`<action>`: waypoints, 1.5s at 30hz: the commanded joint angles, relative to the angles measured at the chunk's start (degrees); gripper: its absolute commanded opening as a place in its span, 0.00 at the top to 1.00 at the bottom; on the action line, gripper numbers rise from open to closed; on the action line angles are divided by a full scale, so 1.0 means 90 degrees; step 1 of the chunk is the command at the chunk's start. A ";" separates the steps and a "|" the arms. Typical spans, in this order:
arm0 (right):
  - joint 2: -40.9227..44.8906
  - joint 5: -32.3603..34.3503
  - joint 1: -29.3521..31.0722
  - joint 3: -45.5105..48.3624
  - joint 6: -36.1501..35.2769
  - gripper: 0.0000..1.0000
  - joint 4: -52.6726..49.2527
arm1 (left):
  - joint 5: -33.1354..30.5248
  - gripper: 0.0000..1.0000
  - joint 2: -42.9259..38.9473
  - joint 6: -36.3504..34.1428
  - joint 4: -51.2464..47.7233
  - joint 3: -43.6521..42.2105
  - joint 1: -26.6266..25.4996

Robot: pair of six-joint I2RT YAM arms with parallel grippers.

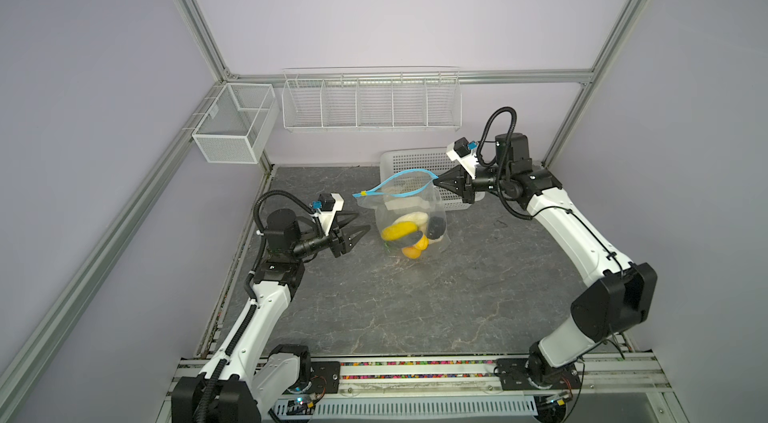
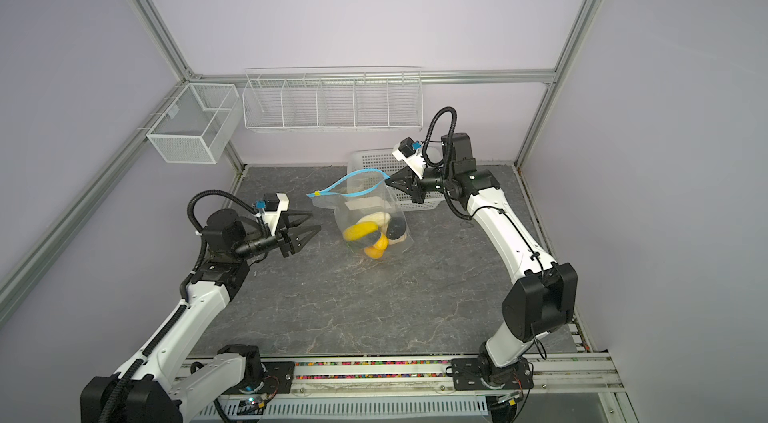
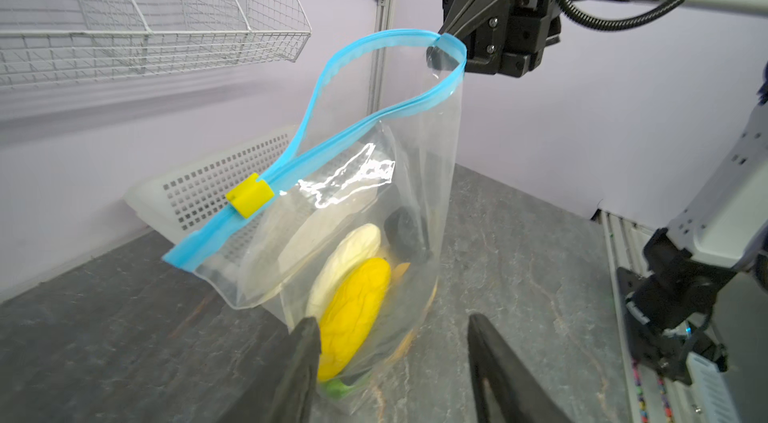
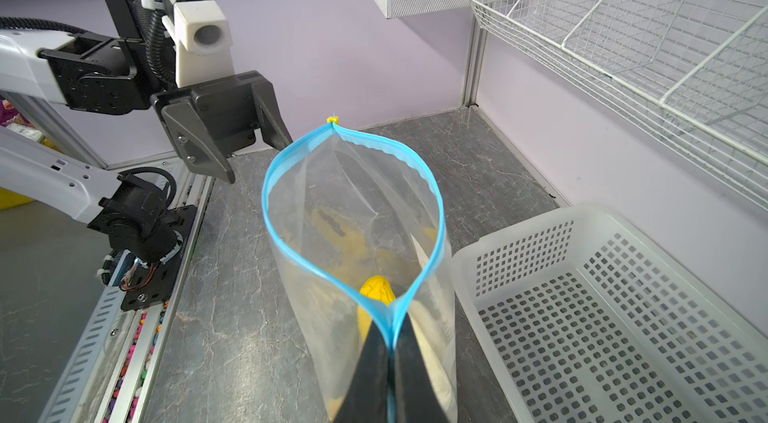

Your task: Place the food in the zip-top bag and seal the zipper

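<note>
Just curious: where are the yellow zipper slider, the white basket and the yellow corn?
yellow zipper slider (image 3: 249,200): left wrist view, its middle.
white basket (image 4: 524,258): right wrist view, perforated side wall.
yellow corn (image 3: 353,317): left wrist view, its middle.

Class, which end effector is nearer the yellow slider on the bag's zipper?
Left. The left end effector hangs open just beside the slider; the right end effector is shut on the zipper at its far end.

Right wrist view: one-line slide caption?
Right gripper pinches one end of the zipper, holding the zip-top bag open with food inside; left gripper open nearby.
</note>
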State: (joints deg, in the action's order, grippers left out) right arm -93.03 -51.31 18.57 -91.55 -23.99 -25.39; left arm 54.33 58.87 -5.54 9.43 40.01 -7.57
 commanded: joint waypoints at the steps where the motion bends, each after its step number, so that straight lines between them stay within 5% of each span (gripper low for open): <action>1: -0.0048 -0.0247 -0.0030 0.0045 -0.0021 0.93 0.0281 | -0.0560 0.40 0.0178 -0.1032 -0.0578 0.0451 0.0006; 10: -0.0235 -0.0303 -0.0033 -0.0093 -0.0028 0.93 0.0295 | 0.0595 0.32 0.1398 -0.1652 -0.0756 0.1441 0.0626; 20: -0.0346 -0.0197 -0.0088 -0.0233 -0.0057 0.94 0.0231 | 0.0959 0.30 0.1873 -0.1943 -0.1129 0.2046 0.0763; 33: -0.0376 -0.0176 -0.0162 -0.0165 0.0148 0.94 0.0457 | 0.1232 0.41 0.2004 -0.1883 -0.1230 0.2005 0.0754; 45: -0.0377 -0.0122 -0.0162 -0.0141 0.0272 0.94 0.0523 | 0.1412 0.58 0.2291 -0.0847 -0.0249 0.1952 0.0655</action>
State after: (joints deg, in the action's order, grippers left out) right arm -96.66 -51.68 17.34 -92.75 -21.54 -22.57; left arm 65.36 78.46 -16.01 4.05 58.43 -1.56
